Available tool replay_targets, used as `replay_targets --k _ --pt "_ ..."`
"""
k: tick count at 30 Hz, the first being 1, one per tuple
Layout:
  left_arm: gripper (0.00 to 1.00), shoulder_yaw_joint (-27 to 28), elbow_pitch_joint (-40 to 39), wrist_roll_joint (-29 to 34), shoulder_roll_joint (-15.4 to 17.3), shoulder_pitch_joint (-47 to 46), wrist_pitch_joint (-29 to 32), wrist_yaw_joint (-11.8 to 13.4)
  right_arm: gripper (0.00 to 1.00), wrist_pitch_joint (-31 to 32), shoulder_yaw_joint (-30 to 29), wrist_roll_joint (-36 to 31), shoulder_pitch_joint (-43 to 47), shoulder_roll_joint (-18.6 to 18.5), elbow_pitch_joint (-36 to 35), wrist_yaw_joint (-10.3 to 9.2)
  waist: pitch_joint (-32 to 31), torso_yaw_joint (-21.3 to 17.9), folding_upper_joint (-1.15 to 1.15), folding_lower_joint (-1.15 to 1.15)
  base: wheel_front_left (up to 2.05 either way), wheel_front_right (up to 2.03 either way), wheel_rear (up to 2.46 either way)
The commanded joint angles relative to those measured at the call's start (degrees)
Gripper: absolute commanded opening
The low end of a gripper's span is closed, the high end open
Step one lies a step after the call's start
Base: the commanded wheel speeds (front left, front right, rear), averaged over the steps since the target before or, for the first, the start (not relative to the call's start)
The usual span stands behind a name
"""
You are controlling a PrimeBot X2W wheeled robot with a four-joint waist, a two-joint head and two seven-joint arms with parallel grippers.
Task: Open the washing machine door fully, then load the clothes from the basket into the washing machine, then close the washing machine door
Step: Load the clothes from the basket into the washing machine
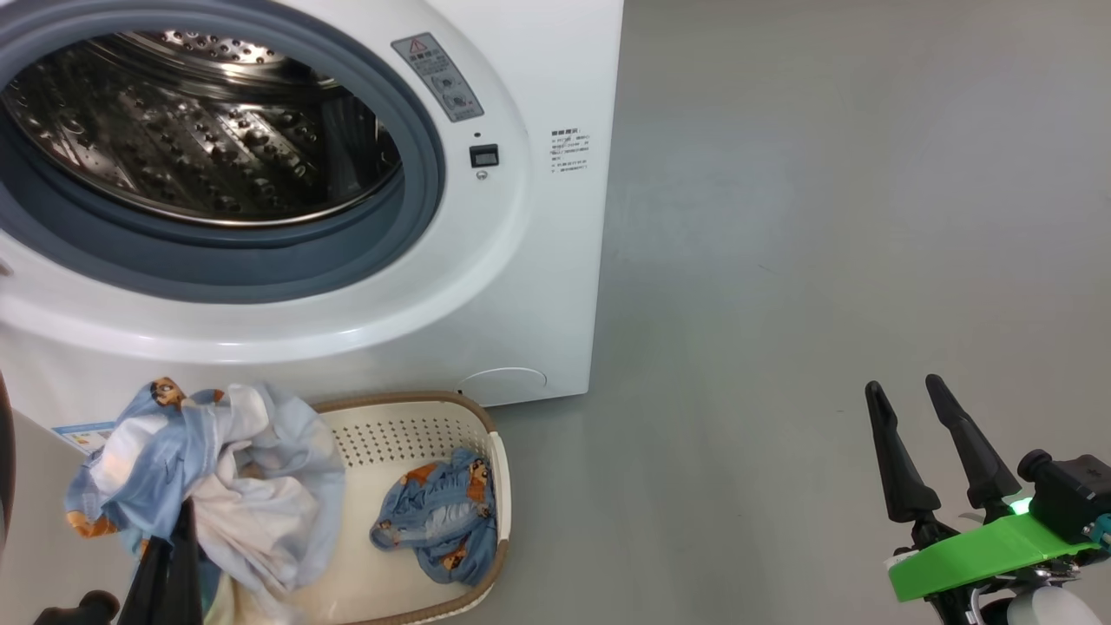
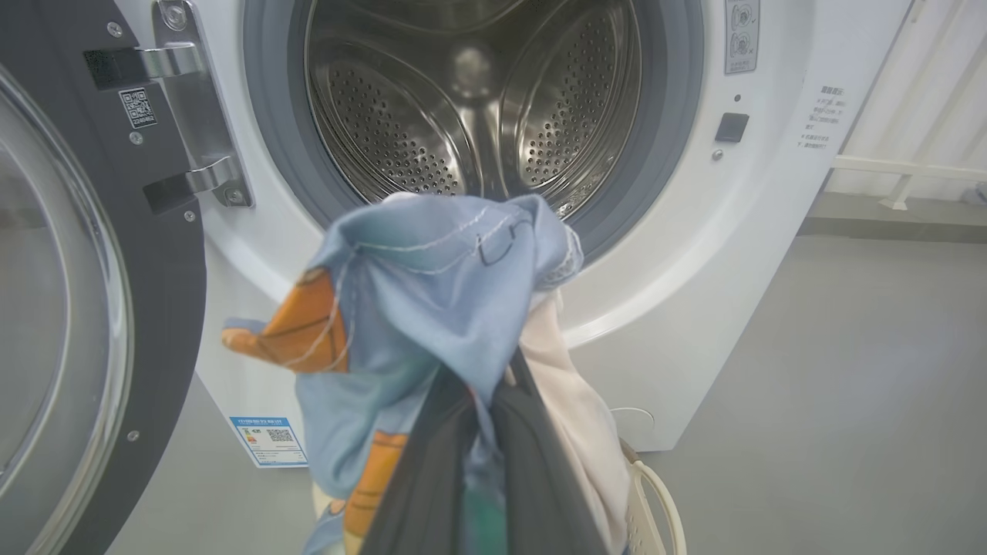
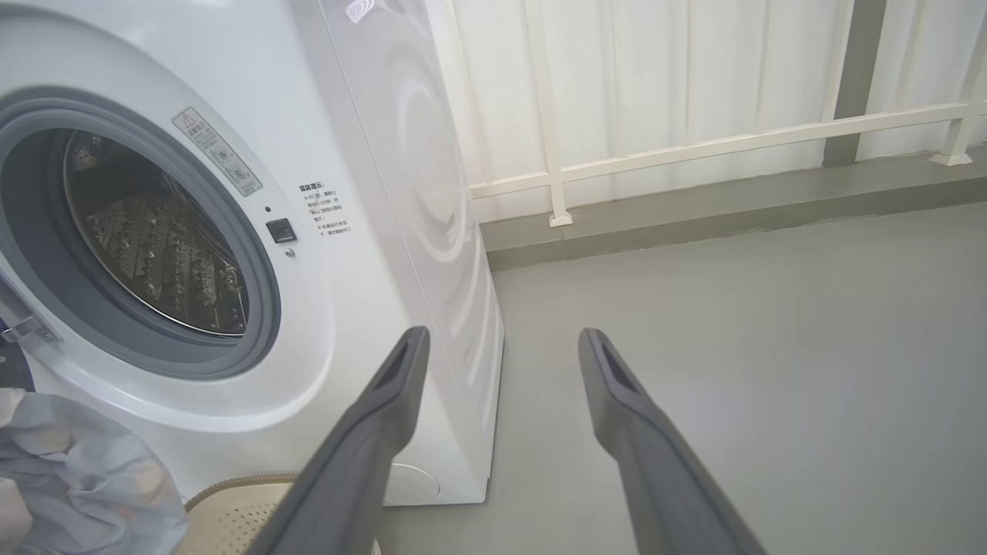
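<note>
The white washing machine [image 1: 521, 286] stands with its steel drum [image 1: 200, 130] exposed. Its door [image 2: 162, 308], black-rimmed with a glass bowl, is swung out to the left. My left gripper [image 1: 174, 547] is shut on a bundle of light-blue and white clothes [image 1: 217, 469], held up above the basket [image 1: 499, 469] and below the drum mouth. In the left wrist view the clothes [image 2: 432, 285] drape over my left gripper [image 2: 490, 378], in front of the drum [image 2: 478, 100]. One more blue garment [image 1: 438, 516] lies in the basket. My right gripper [image 1: 903, 384] [image 3: 503, 335] is open and holds nothing, over the floor to the right.
Grey floor [image 1: 825, 217] stretches to the right of the machine. A white railing and panelled wall [image 3: 694, 146] run behind it. The door's metal hinge [image 2: 193, 116] sits left of the opening. The basket [image 3: 231, 516] stands against the machine's front.
</note>
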Motion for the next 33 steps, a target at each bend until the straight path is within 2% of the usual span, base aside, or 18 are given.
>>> replay_targets --k 1,11,18,26,33 --pt "0.00 2.3 -2.5 0.8 0.3 -0.2 -0.6 -0.2 1.00 -0.5 0.6 0.1 0.0 -0.7 -1.6 0.25 0.0 0.0 0.00 0.00 0.00 0.00 0.00" --pt "0.00 3.8 -2.6 0.9 -1.3 -0.9 -0.6 -0.5 1.00 -0.5 0.5 0.1 0.0 -0.3 -1.9 0.25 1.0 -0.6 0.00 0.00 0.00 0.00 0.00" --pt "0.00 4.5 -1.9 1.1 -1.5 -5.2 -0.6 -0.9 1.00 -0.5 0.5 -0.1 -1.0 0.5 -2.2 0.25 3.5 -1.0 0.00 0.00 0.00 0.00 0.00" --pt "0.00 5.6 -0.8 1.5 1.0 -13.7 -0.6 -1.3 1.00 -0.5 1.7 -0.3 -3.6 1.3 -2.3 0.25 8.2 -2.3 0.00 0.00 0.00 0.00 0.00" --pt "0.00 5.6 3.7 2.7 5.1 -26.2 -0.6 -1.4 1.00 -0.5 2.5 -0.4 -6.2 2.7 -2.4 0.25 13.0 -4.1 0.00 0.00 0.00 0.00 0.00"
